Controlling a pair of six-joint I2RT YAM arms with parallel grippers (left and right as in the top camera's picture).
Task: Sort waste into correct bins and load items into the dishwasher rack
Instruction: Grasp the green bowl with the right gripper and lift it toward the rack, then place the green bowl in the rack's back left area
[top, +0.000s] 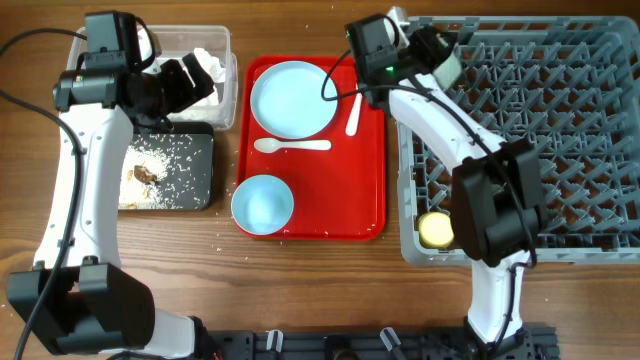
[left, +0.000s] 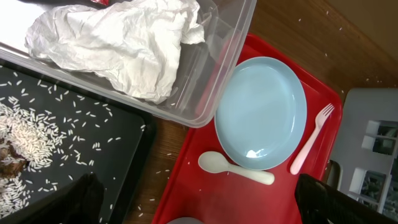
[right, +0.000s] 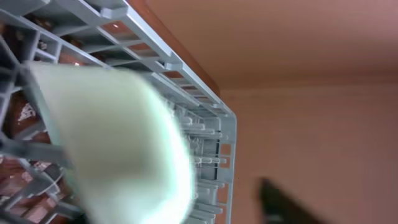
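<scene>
The clear tub (top: 228, 60) holds the crumpled napkin (left: 118, 43). The black tray (top: 195, 195) holds rice scraps (left: 25, 134). My left gripper (top: 192, 80) is open and empty; it (left: 199, 208) hangs above the clear tub's right side. The plate (top: 293, 98), spoon (top: 290, 146), fork (top: 353, 115) and one bowl (top: 262, 203) lie on the red tray (top: 370, 180). My right gripper (top: 438, 55) is over the grey rack's (top: 560, 120) far-left corner. The other bowl (right: 112, 137) is blurred against its jaws (right: 199, 202); a gap separates it from the one visible finger. The yellow cup (top: 436, 230) sits in the rack.
Loose rice grains lie on the wooden table (top: 225, 245) between the black tray and the red tray. The rack's upright pegs (right: 199, 149) stand close beside the bowl. My right arm stretches over the rack's left side.
</scene>
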